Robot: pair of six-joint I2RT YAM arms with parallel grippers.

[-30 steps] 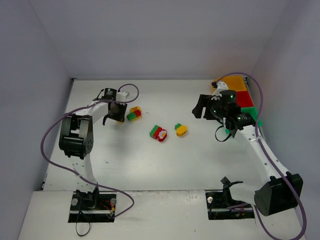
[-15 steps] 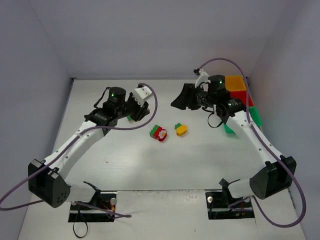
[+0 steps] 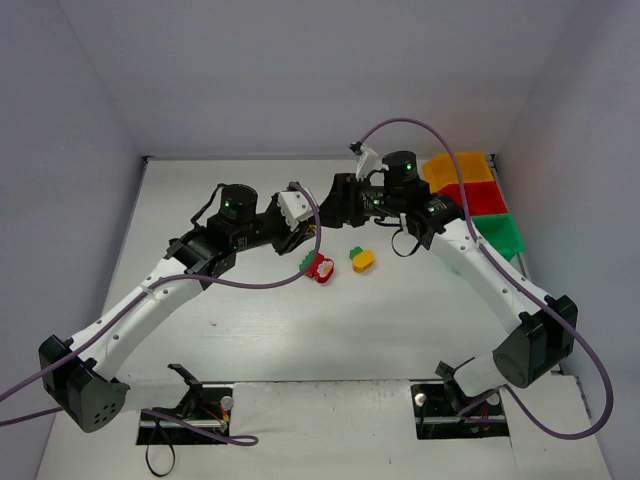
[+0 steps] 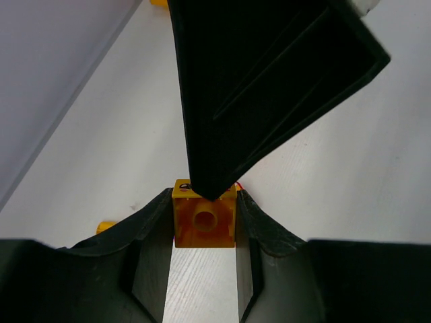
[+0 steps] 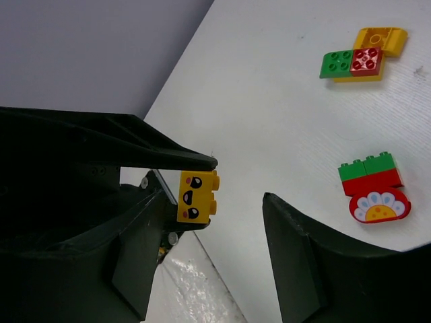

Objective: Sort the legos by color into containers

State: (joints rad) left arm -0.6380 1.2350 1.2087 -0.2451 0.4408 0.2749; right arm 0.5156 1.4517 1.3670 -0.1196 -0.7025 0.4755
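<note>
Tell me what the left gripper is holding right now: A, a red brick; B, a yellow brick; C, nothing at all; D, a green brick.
B: in the left wrist view the left gripper is shut on a yellow brick pinched between its jaws.

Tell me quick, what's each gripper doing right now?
Left gripper: shut on a yellow brick.
Right gripper: open, fingers either side of that brick, not closed on it.
</note>
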